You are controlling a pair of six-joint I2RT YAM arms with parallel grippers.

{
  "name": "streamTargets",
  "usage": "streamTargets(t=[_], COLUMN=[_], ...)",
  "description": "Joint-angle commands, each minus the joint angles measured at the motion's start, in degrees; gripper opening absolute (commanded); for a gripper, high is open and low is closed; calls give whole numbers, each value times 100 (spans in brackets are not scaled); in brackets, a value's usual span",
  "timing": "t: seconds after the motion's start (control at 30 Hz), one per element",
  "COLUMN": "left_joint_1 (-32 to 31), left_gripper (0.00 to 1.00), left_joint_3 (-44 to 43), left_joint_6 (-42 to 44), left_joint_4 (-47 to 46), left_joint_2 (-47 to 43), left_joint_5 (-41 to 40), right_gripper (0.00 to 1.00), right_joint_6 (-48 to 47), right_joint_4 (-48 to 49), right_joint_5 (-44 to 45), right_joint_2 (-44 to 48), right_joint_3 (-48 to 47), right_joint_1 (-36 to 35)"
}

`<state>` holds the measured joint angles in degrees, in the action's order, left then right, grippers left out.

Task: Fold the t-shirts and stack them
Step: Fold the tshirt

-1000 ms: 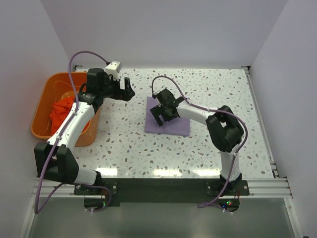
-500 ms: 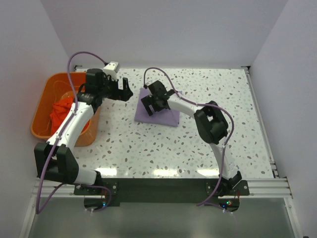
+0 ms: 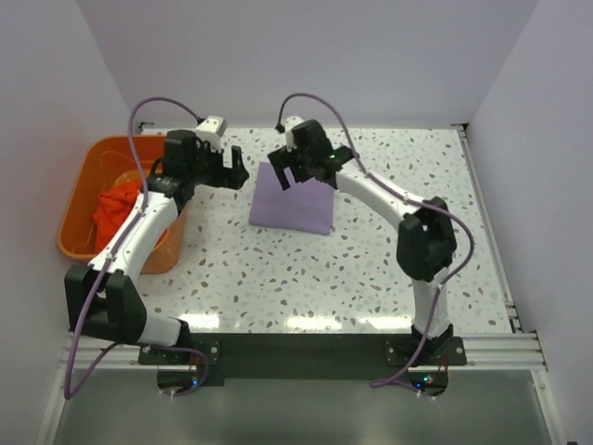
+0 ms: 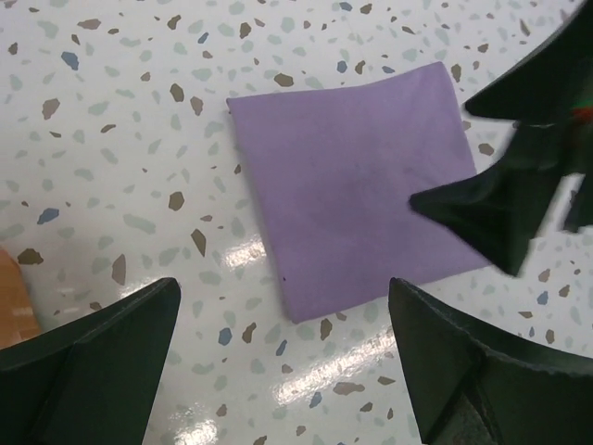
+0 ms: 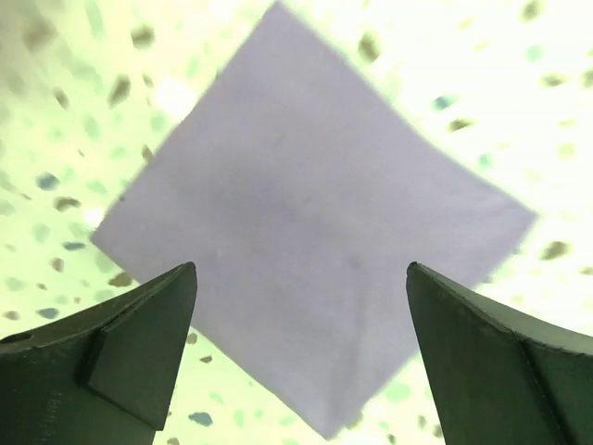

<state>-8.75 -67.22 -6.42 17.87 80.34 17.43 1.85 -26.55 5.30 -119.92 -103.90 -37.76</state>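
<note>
Fig.: I see the folded lavender t-shirt (image 3: 295, 202) flat on the desk (image 3: 398, 158), nr far edge, left of centre. L end effector (image 3: 238, 170) open, just left of it. R end effector (image 3: 287, 174) open, over its far edge. Orange-red t-shirt (image 3: 116, 206) bunched in basket (image 3: 74, 218) at left edge.

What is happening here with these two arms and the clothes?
Two robot arms are working through some t-shirts. The purple shirt lies folded flat on the table, and nothing holds it. The right gripper hangs open above its far left corner. The left gripper, also open, hovers just to the shirt's left. The red shirt sits crumpled in the basket at the left, not yet folded or stacked.
</note>
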Motion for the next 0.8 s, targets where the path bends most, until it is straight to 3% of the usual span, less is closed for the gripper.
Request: streamTargets(t=[0.0,0.07,0.23,0.4,0.77], left_joint_1=[-668,-1039,-1831,-2366,-2412], left_gripper=[100,100,100,100,100], left_joint_3=[-106,-343,-607,-1187,-1900], left_joint_6=[114,132,-158,-545,-1072], left_joint_4=[-320,-196,-187,-3,234], left_joint_2=[113,481,1238,2266,3998], left_joint_5=[-818,-1371,-1725,-2077,-2463], right_gripper=[99,99,99,99,99], right_joint_6=[-18,-9,-132,-150,-158], right_joint_4=[-114,-306,-597,-703,-764], right_joint_5=[-81,-178,-205,-214,-240], right_joint_2=[1198,1479,1945,2341,2623], right_joint_3=[114,316,721,1257,1741], right_joint_1=[523,934,1691,1983,2211])
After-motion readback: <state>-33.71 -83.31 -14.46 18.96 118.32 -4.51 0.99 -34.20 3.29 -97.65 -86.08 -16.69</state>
